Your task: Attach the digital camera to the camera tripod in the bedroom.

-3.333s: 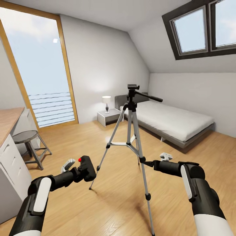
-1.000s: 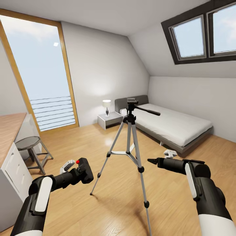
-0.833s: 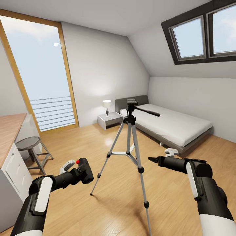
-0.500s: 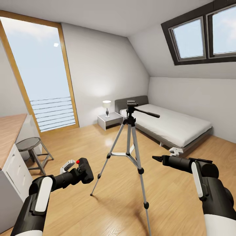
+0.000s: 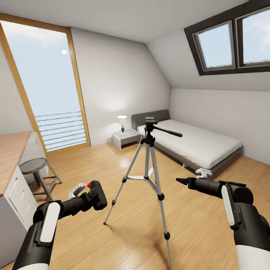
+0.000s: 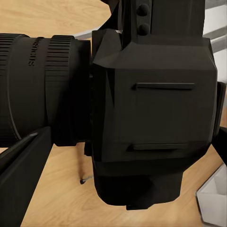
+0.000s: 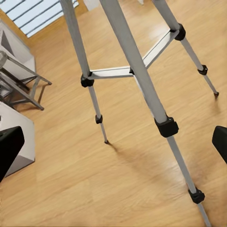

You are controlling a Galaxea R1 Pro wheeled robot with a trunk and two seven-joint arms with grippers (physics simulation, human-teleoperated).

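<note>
Head view: the digital camera [image 5: 97, 195] is pinched by the fingers of the left gripper [image 5: 88, 195], low and to the left of the camera tripod [image 5: 150, 165], red button up. It is probably kept upright so that its base can be brought down onto the tripod's black pan head [image 5: 150, 122], which stands bare and well above it. In the left wrist view the camera body [image 6: 151, 109] and its ribbed lens are seen close up, with a dark finger [image 6: 21, 179] against the lens. The right gripper [image 5: 183, 181] is held out just beside the tripod on its right, apart from the legs; in the right wrist view its fingers [image 7: 9, 146] are spread wide with the silver legs [image 7: 137, 75] seen between them, perhaps ready to steady the stand.

One camera and one tripod with three legs are counted, along with one grey stool [image 5: 35, 168] beside the desk [image 5: 9, 150], one grey low bed [image 5: 195, 140], one bedside lamp [image 5: 122, 123] and one skylight [image 5: 228, 39].
</note>
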